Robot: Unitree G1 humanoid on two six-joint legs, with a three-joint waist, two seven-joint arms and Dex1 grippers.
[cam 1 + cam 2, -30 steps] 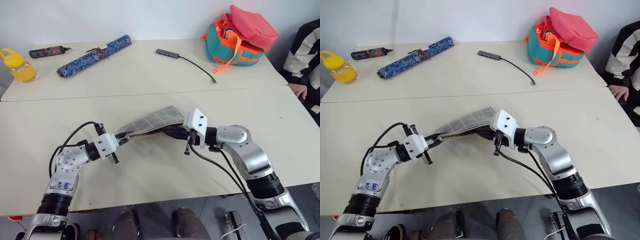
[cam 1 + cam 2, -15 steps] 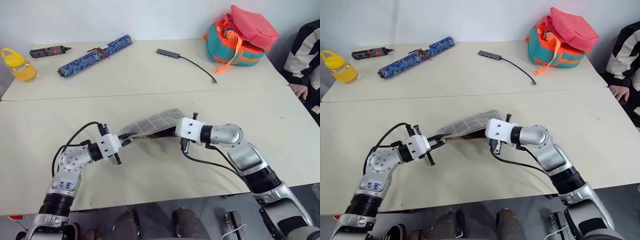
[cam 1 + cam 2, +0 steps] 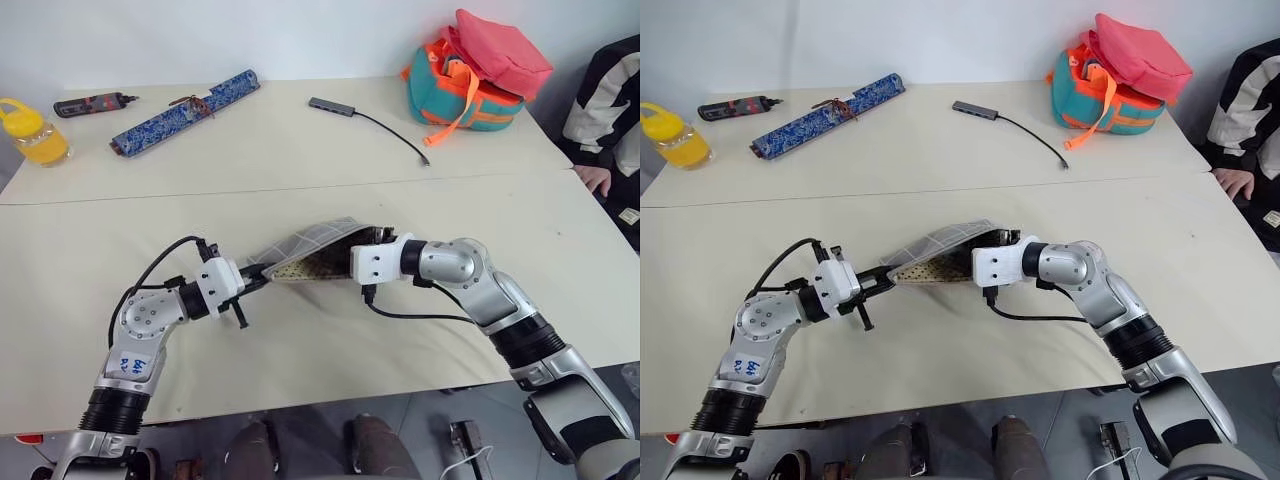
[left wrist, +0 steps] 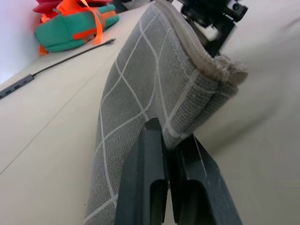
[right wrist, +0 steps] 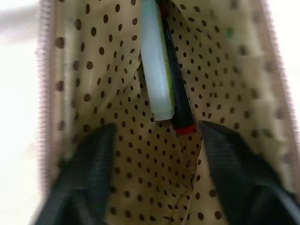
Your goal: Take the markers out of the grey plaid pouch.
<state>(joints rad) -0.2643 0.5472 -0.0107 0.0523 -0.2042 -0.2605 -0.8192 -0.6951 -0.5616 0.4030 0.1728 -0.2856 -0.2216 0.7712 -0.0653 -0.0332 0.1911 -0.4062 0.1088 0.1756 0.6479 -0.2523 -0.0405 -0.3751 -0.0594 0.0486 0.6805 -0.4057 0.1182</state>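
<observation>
Since one second ago, right gripper (image 5: 154,140) has entered the grey plaid pouch (image 3: 315,243), jaws now spread wide, empty; markers (image 5: 164,70) lie just beyond them on dotted lining. Left gripper (image 4: 169,145), jaws closed, pinches the pouch's end above the surface (image 3: 300,150).

Grey plaid pouch (image 3: 315,245) hangs lifted off the surface between my arms, mouth open; inside on dotted tan lining, two markers (image 5: 164,70): one white, one dark, red-ended.
</observation>
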